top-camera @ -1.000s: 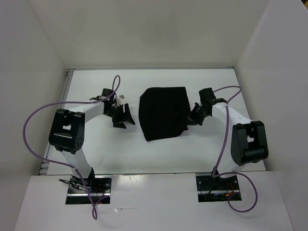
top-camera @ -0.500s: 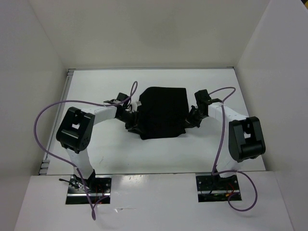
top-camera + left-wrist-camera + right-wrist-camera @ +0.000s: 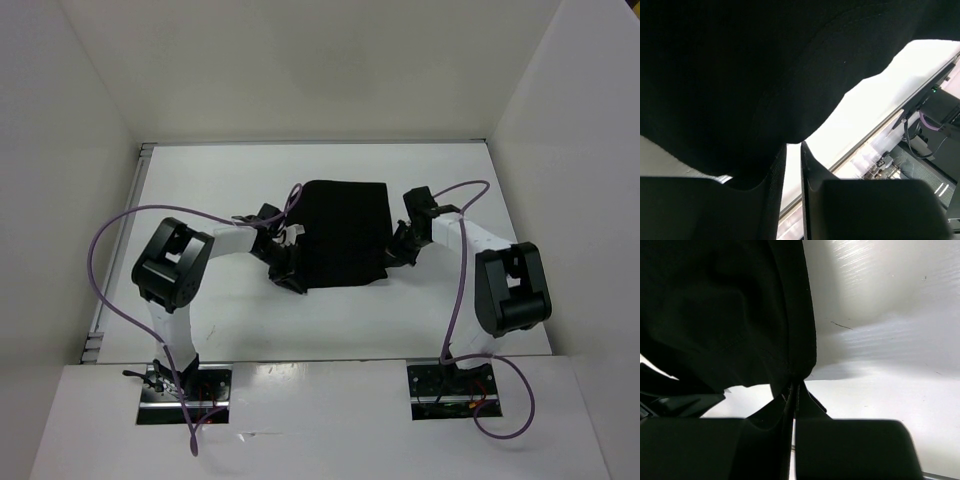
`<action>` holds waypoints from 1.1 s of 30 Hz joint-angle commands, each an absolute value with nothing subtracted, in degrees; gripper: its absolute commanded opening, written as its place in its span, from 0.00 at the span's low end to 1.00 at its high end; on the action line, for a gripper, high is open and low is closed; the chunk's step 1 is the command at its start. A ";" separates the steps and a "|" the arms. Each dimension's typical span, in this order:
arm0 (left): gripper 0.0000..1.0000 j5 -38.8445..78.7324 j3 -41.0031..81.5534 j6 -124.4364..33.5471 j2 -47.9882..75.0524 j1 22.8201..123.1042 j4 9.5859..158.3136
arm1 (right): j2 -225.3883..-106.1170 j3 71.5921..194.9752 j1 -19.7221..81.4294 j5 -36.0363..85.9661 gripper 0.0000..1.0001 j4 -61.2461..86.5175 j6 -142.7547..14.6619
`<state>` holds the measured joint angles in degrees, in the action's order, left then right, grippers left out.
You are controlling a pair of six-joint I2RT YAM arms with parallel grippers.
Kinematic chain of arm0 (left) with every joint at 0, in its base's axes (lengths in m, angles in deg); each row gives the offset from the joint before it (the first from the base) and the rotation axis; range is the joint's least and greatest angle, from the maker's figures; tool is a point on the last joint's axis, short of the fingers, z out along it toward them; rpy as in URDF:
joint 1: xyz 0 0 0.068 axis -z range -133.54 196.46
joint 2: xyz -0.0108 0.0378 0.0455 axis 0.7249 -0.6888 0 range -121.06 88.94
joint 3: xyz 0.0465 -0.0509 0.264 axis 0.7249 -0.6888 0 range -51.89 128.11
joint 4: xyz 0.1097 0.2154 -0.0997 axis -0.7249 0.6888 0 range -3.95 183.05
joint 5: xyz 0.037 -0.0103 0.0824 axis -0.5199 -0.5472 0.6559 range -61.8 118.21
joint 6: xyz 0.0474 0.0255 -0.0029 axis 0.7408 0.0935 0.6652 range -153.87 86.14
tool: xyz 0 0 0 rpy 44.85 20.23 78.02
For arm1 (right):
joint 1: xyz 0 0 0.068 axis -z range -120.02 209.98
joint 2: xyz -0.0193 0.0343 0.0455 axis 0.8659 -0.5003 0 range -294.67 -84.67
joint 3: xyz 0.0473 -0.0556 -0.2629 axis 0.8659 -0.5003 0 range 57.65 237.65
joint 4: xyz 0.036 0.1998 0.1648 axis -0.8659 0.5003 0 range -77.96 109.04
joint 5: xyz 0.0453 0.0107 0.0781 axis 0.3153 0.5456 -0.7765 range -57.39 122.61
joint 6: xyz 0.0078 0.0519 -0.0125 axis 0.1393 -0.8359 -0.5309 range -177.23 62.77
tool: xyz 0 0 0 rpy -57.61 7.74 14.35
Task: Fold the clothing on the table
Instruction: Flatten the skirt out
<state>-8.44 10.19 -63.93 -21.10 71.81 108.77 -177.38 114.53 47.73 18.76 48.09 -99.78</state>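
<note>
The black clothing [image 3: 340, 235] lies folded into a rough square in the middle of the white table [image 3: 200, 175]. My left gripper [image 3: 289, 264] sits at its lower left edge. In the left wrist view the left gripper [image 3: 794, 145] has its jaws a narrow slit apart, with the clothing [image 3: 740, 75] hem at the tips and white table showing through the slit. My right gripper [image 3: 396, 248] is at the garment's right edge. In the right wrist view the right gripper [image 3: 794, 385] is shut on a pinched fold of the clothing [image 3: 715, 305].
White walls [image 3: 80, 120] enclose the table on three sides. A metallic edge strip [image 3: 890, 120] runs along the table's near side, with an arm base [image 3: 935, 110] beyond it. Purple cables [image 3: 100, 250] loop off both arms.
My left arm has swung right from bare table to the garment's left edge, and its jaws have narrowed from wide open to a slit. The right gripper has held its pinch, shifting slightly.
</note>
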 commanded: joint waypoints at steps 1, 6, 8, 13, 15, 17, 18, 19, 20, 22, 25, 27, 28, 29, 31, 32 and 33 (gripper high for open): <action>0.26 -2.39 8.23 -62.25 -21.88 71.69 110.93 | -173.62 114.69 47.15 20.65 0.00 49.31 -100.64; 0.24 -1.59 6.90 -62.78 -23.12 71.69 110.31 | -172.39 114.69 47.15 21.79 0.00 49.92 -100.65; 0.26 -2.72 8.30 -62.78 -21.55 71.69 111.80 | -172.39 114.16 47.15 21.80 0.00 49.92 -100.65; 0.69 -0.37 14.28 -64.01 -9.78 70.63 116.37 | -171.86 113.03 47.15 21.80 0.00 49.92 -100.65; 0.72 3.41 14.81 -64.01 -6.96 69.31 118.74 | -171.86 113.02 47.15 21.80 0.00 49.92 -100.65; 0.73 7.00 14.82 -64.01 -6.42 68.52 119.28 | -171.86 113.02 47.15 21.80 0.00 49.40 -100.65; 0.73 8.85 13.94 -63.40 -7.03 67.83 120.32 | -172.38 113.02 47.15 21.27 0.00 49.39 -100.65; 0.73 8.87 13.07 -63.40 -7.65 67.82 120.33 | -172.39 113.02 47.15 21.27 0.00 49.39 -100.65; 0.72 8.87 12.45 -62.79 -8.18 67.82 120.33 | -172.39 113.02 47.15 21.27 0.00 49.39 -100.65; 0.70 8.08 10.08 -62.78 -9.49 67.82 117.79 | -172.91 113.02 47.15 21.27 0.00 49.39 -100.65; 0.66 7.55 8.66 -64.10 -11.87 67.82 115.76 | -172.91 113.02 47.15 21.27 0.00 49.39 -100.65; 0.63 7.55 8.05 -64.62 -14.05 68.35 114.27 | -172.91 113.02 47.15 21.27 0.00 49.39 -100.65; 0.63 6.85 8.05 -64.63 -14.59 68.35 114.27 | -172.91 113.02 47.15 21.27 0.00 49.39 -100.65; 0.61 6.33 8.05 -64.63 -15.12 68.87 113.22 | -172.91 113.02 47.15 21.27 0.00 49.39 -100.65; 0.59 5.54 8.05 -65.15 -16.53 69.40 111.81 | -172.91 113.02 47.15 21.27 0.00 49.39 -100.65; 0.57 4.49 8.05 -65.68 -17.05 69.40 111.28 | -172.39 112.50 47.15 21.27 0.00 49.39 -100.65; 0.56 3.87 8.05 -65.68 -18.10 69.40 110.32 | -172.39 112.49 47.15 21.27 0.00 49.39 -100.65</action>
<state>3.93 8.55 -65.72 -14.41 68.68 114.15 -174.10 113.35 47.62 20.84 48.73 -100.06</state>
